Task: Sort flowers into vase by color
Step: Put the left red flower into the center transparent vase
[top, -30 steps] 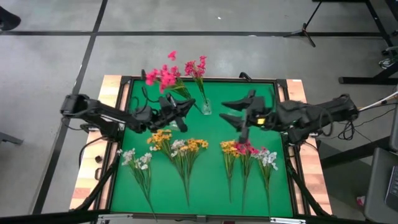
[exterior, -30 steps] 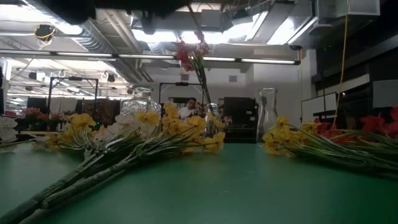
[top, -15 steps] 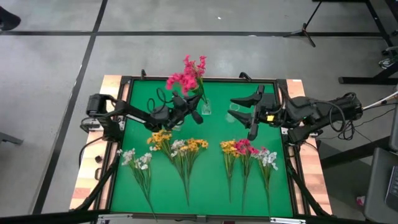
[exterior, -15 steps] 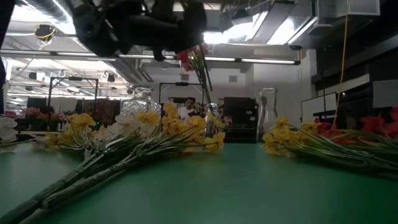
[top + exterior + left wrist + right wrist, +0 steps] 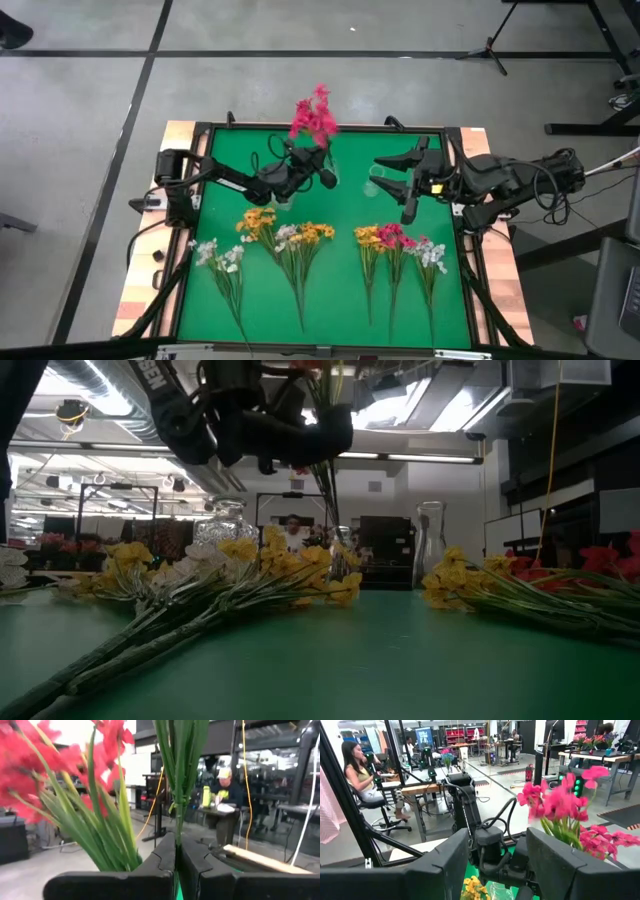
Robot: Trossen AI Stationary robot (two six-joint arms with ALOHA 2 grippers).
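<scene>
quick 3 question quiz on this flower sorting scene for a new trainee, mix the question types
1. True or false: the left gripper is shut on a pink sprig.
2. The right gripper is: A) shut on a yellow sprig, B) open and empty above the mat, C) out of view.
3. Fill in: the flower bunches lying on the green mat number ___ in the high view.

Key
1. True: its fingers pinch the green stem, with the blossoms over the clear vase at the mat's far edge.
2. B
3. Three: white by the left edge, yellow and white in the middle, mixed yellow, pink and white on the right.
</scene>
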